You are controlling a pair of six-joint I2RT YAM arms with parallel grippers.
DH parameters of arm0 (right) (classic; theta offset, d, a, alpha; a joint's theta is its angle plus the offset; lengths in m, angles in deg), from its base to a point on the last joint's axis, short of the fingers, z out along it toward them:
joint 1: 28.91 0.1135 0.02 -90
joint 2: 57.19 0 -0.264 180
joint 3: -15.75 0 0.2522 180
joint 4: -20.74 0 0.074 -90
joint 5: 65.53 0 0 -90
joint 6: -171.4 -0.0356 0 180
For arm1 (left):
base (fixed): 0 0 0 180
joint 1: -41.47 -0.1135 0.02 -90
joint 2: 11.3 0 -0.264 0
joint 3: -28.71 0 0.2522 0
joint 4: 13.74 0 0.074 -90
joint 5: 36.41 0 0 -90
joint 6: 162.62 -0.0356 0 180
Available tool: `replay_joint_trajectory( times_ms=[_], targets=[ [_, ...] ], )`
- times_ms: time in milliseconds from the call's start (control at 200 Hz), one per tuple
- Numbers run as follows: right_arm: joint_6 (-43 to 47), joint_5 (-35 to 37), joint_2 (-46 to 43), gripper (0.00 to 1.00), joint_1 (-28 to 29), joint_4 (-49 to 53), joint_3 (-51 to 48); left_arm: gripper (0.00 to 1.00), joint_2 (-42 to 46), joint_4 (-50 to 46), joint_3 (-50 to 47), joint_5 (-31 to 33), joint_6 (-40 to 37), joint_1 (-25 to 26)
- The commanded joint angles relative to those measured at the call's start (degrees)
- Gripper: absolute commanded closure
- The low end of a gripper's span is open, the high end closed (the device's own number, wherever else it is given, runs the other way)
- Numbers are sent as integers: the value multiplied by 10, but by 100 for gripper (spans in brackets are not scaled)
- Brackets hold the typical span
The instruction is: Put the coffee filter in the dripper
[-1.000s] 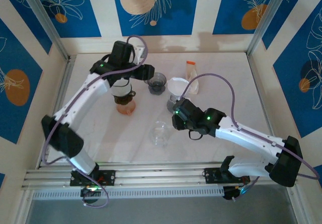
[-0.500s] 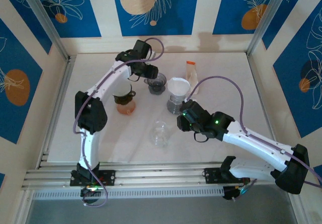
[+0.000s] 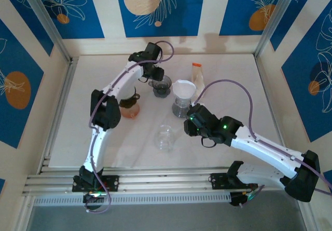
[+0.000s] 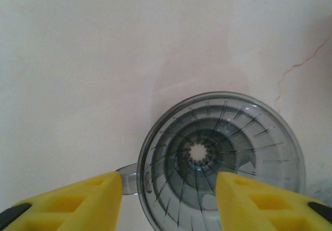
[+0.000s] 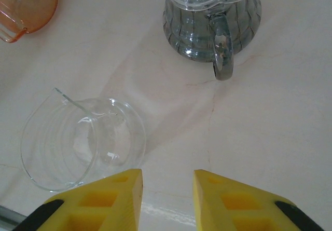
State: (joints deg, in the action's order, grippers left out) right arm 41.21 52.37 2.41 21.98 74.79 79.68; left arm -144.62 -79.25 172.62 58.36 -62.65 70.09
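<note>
On the worktop (image 3: 135, 143) I count one grey jug (image 3: 180, 108) at its middle, carrying the one white coffee filter (image 3: 184, 89). Just beyond, toward the far edge, one smoky dripper (image 4: 233, 137) sits under the left gripper (image 4: 168, 184), half open and empty. The right gripper (image 5: 167, 181): slightly parted, empty.

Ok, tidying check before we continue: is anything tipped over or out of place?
No: the clear glass cup stands upright on the table, near the right pincer, and the grey dripper and the grey jug stand upright too. No spill shows.
</note>
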Motion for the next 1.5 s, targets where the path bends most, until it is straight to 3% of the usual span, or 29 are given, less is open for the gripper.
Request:
replay_joint_trajectory(
  times_ms=[0,175,315,585,1160,1496],
  targets=[
    [-3,3,-21,68,-6,9,-11,49,-24,-27,35,11,5,3],
    [-3,0,-35,68,-11,13,-16,45,-52,-38,58,13,11,3],
    [-3,0,-41,68,-15,16,-19,47,-71,-49,73,6,14,2],
    [-3,0,-48,68,-19,21,-22,69,-76,-52,73,-6,13,3],
    [-6,5,-61,68,-28,29,-22,100,-72,-48,72,-16,23,3],
    [-6,6,-72,68,-31,37,-22,100,-34,-10,71,-30,58,-1]
  ],
)
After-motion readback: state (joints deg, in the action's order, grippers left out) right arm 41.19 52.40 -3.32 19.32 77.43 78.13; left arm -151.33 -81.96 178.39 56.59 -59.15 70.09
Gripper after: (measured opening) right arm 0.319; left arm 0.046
